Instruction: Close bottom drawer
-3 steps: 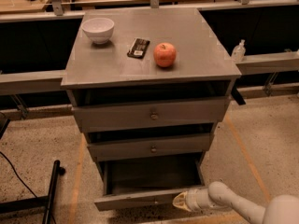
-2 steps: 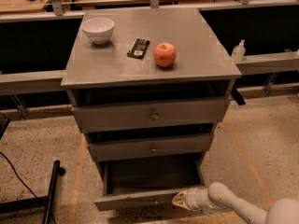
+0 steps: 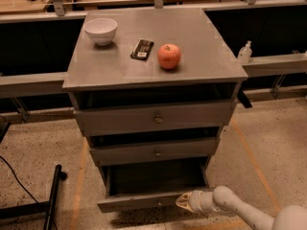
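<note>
The bottom drawer of the grey cabinet stands pulled out, its shallow tray open and its flat grey front facing me low in the camera view. My gripper is at the right end of that drawer front, at or against it, with the white arm coming in from the lower right. The middle drawer and the top drawer sit above it, each slightly out.
On the cabinet top stand a white bowl, a dark flat packet and a red apple. A black pole base lies on the floor at the left. A small bottle stands on the rail at the right.
The gripper stays at the right end of the bottom drawer front. The drawer front has edged slightly inward, if at all.
</note>
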Tool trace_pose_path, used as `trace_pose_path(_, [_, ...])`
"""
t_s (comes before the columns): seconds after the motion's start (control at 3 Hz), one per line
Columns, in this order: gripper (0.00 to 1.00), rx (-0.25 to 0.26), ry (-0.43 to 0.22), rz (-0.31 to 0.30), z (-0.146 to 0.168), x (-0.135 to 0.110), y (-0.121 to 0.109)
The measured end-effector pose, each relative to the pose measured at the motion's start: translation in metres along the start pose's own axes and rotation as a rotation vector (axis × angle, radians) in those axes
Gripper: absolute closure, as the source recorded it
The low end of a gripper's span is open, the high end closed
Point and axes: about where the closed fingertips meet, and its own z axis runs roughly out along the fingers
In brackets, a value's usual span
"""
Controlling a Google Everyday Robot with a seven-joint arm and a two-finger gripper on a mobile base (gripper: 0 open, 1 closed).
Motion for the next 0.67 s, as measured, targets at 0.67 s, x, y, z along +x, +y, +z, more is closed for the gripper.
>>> trace_pose_path(0.67, [1.0, 0.045, -0.014, -0.002, 0.006, -0.001, -0.011])
